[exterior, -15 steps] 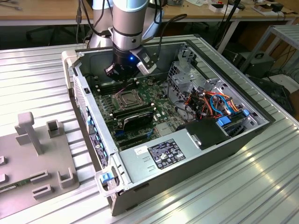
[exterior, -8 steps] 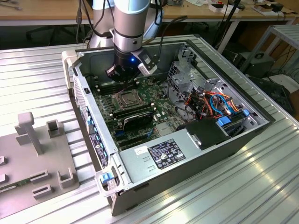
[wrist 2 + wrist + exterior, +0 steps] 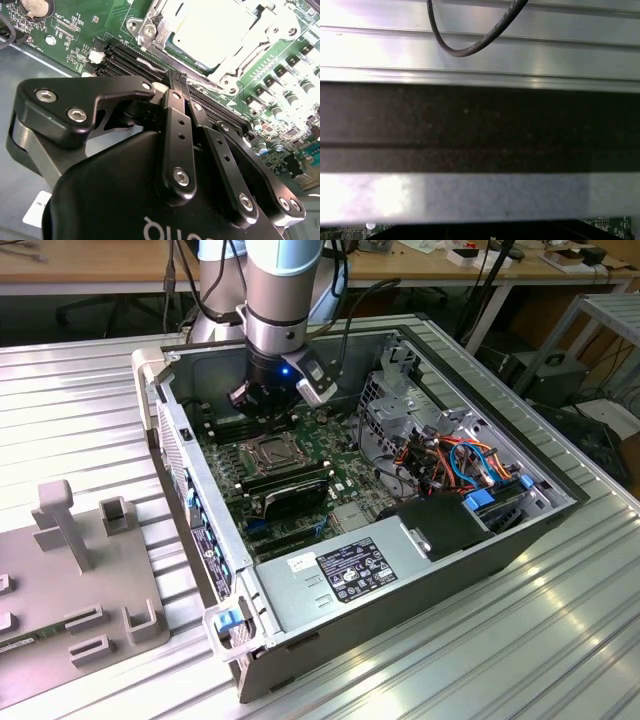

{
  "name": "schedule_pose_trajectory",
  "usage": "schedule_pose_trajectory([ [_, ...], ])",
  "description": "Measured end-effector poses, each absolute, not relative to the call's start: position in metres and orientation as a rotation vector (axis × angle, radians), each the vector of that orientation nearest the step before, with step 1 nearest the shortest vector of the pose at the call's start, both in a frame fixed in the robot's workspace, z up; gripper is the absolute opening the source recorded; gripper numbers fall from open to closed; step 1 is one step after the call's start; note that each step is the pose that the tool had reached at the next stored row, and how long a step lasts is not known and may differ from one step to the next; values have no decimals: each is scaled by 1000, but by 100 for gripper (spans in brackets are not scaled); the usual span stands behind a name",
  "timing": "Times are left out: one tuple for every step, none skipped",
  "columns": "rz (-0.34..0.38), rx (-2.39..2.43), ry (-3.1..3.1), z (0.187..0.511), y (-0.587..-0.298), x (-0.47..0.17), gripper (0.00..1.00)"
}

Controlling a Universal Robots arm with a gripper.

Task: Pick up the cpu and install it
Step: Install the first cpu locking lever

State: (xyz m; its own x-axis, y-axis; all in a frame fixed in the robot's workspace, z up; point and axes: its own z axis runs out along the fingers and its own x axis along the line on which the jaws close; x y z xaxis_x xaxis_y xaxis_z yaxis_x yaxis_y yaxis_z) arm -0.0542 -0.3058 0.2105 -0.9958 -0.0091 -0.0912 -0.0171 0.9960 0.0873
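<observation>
The gripper [image 3: 176,80] hangs inside the open computer case [image 3: 540,530], its fingers [image 3: 172,102] pressed together and empty, tips just above the memory slots [image 3: 135,62] beside the socket [image 3: 150,25], where the cpu [image 3: 210,30] sits.

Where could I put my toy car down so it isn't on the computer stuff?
There is bare ribbed metal table on the exterior view's right of the computer case, and more on its left, above the grey fixture plate. Inside the case it is crowded: the gripper hangs over the memory slots, with tangled cables off to the right.
</observation>
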Motion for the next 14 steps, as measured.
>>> schedule_pose_trajectory([
  [134, -20, 3048, 210, -306, -54, 11],
  [134, -20, 3048, 210, -306, -54, 11],
  [134, -20, 3048, 210, -306, -54, 11],
  [135, -20, 3048, 210, -306, -54, 11],
  [134, -20, 3048, 210, -306, -54, 11],
  [135, -20, 3047, 210, -306, -54, 11],
  [135, -20, 3047, 209, -306, -54, 11],
  [135, -20, 3047, 209, -306, -54, 11],
  [134, -20, 3048, 208, -306, -54, 11],
  [134, -20, 3048, 208, -306, -54, 11],
  [134, -20, 3048, 207, -306, -54, 11],
  [134, -20, 3048, 206, -306, -54, 11],
  [134, -20, 3048, 206, -306, -54, 11],
  [133, -20, 3048, 205, -306, -54, 11],
])
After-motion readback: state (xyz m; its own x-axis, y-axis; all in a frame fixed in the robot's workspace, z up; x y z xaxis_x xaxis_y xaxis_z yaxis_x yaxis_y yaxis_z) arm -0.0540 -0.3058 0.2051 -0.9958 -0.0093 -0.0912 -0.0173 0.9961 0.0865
